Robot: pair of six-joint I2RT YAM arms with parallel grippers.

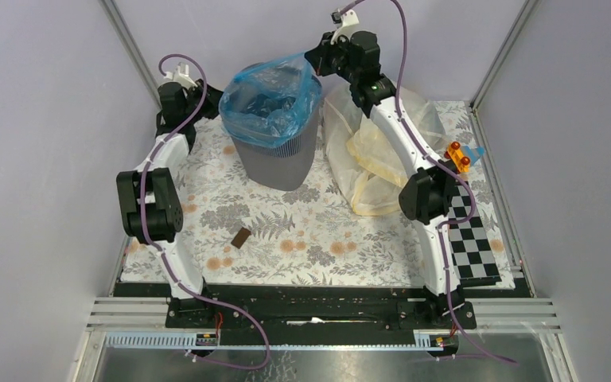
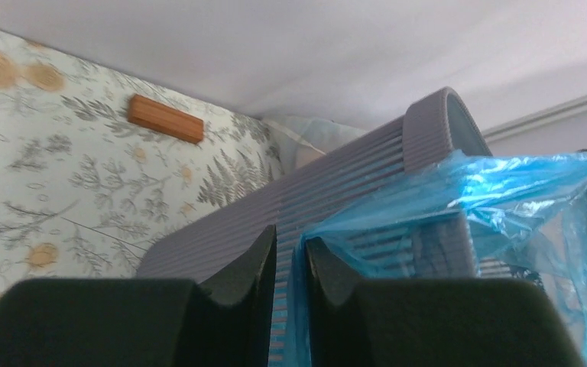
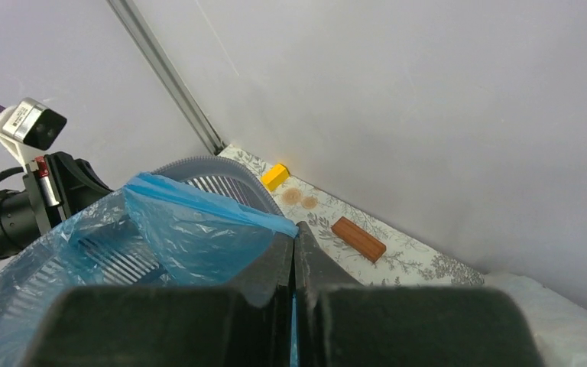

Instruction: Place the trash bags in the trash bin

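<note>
The dark grey mesh trash bin [image 1: 274, 163] stands upright at the back centre, with a blue trash bag [image 1: 270, 103] spread over its mouth. My left gripper [image 1: 215, 99] is at the bin's left rim. In the left wrist view its jaws [image 2: 290, 237] stand a narrow gap apart, and the blue film [image 2: 504, 199] hangs loose along the right finger in front of the ribbed bin wall [image 2: 336, 183]. Above the right rim, my right gripper [image 1: 316, 62] is shut on the bag's edge; a blue strip [image 3: 183, 229] runs between its closed fingers [image 3: 296, 233].
A heap of clear and yellowish plastic bags [image 1: 374, 159] lies right of the bin, under the right arm. A brown block [image 1: 241, 237] rests on the floral cloth mid-table. An orange and blue toy [image 1: 460, 157] and a checkerboard [image 1: 472, 239] are at the right edge. A yellow block [image 3: 276, 176] lies by the back wall.
</note>
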